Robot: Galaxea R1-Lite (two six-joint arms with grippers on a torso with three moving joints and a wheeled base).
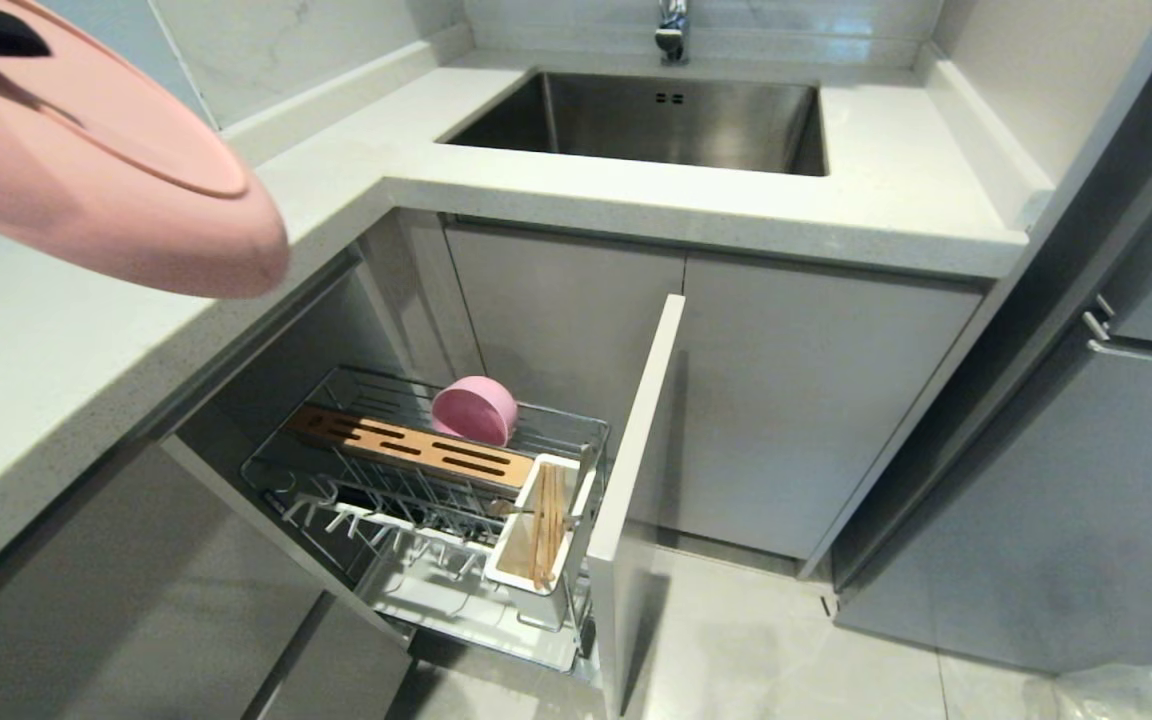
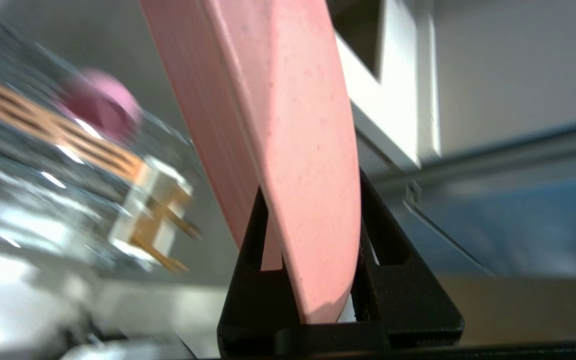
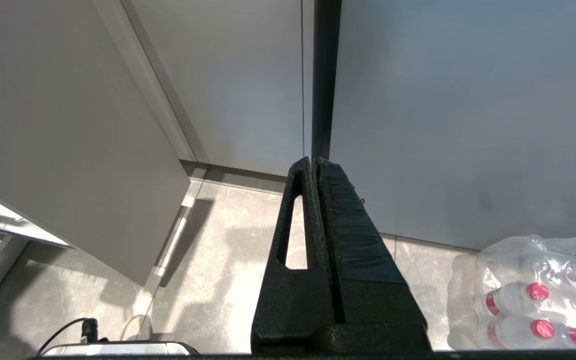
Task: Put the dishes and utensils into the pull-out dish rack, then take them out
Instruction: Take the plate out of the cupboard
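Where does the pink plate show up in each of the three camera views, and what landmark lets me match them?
Head view: the pink plate fills the upper left corner, above the counter.
Left wrist view: it runs from the top centre down between the left gripper fingers, clamped by its rim.
Right wrist view: not in it; only the shut right gripper over floor and cabinet fronts.
Shared landmark: the pink bowl in the dish rack, seen in the head and left wrist views.

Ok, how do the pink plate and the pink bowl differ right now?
The pink plate is held up over the counter, clamped at its rim by the left hand; the pink bowl lies tipped on its side in the pull-out dish rack, with no hand on it. The plate is wide and shallow, the bowl smaller and deeper. Both are matte pink.
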